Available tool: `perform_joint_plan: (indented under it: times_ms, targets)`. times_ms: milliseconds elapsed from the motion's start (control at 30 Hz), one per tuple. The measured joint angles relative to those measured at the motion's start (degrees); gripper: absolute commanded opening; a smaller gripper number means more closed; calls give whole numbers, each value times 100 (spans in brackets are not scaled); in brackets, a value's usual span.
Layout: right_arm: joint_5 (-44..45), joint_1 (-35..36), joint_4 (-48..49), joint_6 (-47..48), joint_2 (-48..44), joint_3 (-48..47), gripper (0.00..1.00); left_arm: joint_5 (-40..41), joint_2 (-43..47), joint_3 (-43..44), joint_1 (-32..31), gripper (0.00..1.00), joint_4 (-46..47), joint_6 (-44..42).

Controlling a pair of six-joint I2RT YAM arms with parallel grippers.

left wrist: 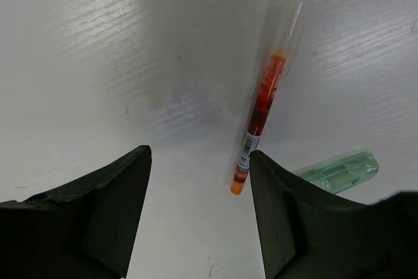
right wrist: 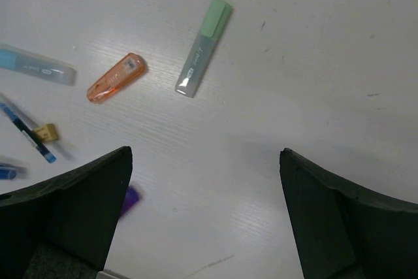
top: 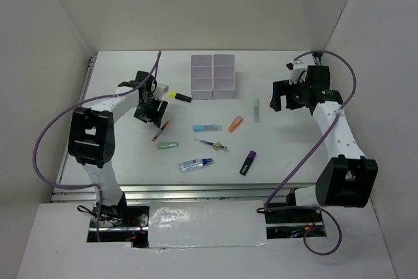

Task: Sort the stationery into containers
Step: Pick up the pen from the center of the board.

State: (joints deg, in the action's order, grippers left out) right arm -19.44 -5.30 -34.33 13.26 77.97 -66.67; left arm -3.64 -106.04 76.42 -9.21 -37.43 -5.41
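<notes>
Left tool (left wrist: 199, 161) hovers left of the white bins (top: 213, 76), on their near side, fingers apart. A thin red pen (left wrist: 261, 106) lies flat on the surface (left wrist: 98, 63), right next to one finger. Right tool (right wrist: 206, 155) is off to the bins' right, spread wide. A light-blue marker (top: 207, 127) lies loose just in front of the bins.

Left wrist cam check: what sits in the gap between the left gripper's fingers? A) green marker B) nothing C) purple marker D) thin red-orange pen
D: the thin red-orange pen lies on the table with its near end inside the open jaws of the left gripper; the green marker lies outside them.
</notes>
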Motion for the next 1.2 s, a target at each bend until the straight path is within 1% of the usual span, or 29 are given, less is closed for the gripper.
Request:
perform_joint_plan:
  times_ms: [300, 500, 567, 633, 700, 767, 800, 833, 900, 1000, 1033, 1100, 1133, 1200]
  targets:
    - [-592, 0, 33, -538, 289, -610, 96, -184, -181, 9, -286, 67, 42, 125]
    - [-898, 68, 98, -896, 332, -752, 90, -92, -363, 9, -483, 56, 216, 201]
    - [-955, 175, 157, -1027, 343, -763, 88, -2, -503, 9, -511, 46, 280, 291]
    - [-1012, 317, 216, -1165, 378, -776, 87, 105, -533, 20, -525, 39, 358, 310]
    - [-1064, 498, 256, -1298, 439, -833, 85, 173, -535, 15, -525, 34, 415, 356]
    - [-1123, 706, 317, -1429, 531, -933, 84, 221, -535, 9, -525, 21, 476, 400]
    - [-1145, 800, 354, -1488, 581, -990, 83, 221, -535, 7, -525, 8, 503, 420]
    - [-1156, 883, 417, -1578, 634, -1047, 83, 201, -533, 4, -525, 4, 518, 448]
    - [-1172, 1036, 533, -1834, 741, -1156, 82, 127, -479, -42, -518, 0, 605, 407]
    - [-1270, 1196, 723, -2271, 931, -1427, 83, -282, -192, -286, -446, 0, 730, 372]
    - [-1325, 1231, 807, -2406, 1014, -1563, 85, -483, -44, -323, -422, 0, 721, 372]
    - [-1504, 1329, 975, -2653, 1154, -1849, 87, -1032, 339, -317, -356, 0, 785, 391]
    - [-1633, 1401, 1084, -2761, 1209, -1965, 90, -1316, 557, -284, -332, 0, 824, 407]
    - [-1880, 1596, 1248, -2918, 1270, -2177, 92, -1867, 975, -151, -286, 0, 925, 498]
